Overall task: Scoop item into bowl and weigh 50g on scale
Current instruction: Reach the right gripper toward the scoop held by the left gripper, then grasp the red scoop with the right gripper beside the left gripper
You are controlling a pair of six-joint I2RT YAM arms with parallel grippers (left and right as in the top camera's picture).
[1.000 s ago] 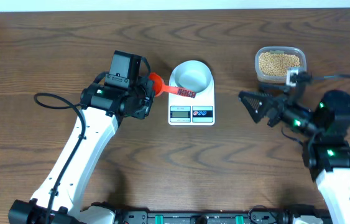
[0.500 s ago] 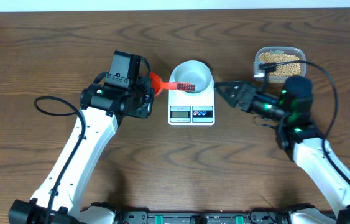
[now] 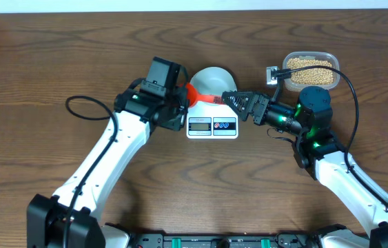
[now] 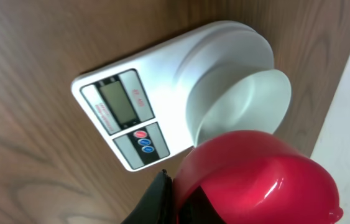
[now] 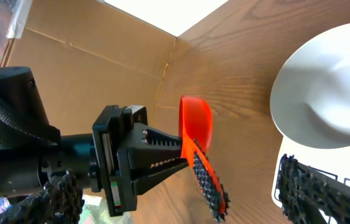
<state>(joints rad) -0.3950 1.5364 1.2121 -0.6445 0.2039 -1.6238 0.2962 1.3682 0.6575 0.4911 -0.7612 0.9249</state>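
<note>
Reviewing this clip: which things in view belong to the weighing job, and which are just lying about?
Job:
- beans in the clear tub
- bowl
- scale under the bowl
- red scoop

Lying about:
- cardboard panel

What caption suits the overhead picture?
Left gripper holds a red scoop by the bowl on the scale, open right gripper at its handle, beans in tub.
</note>
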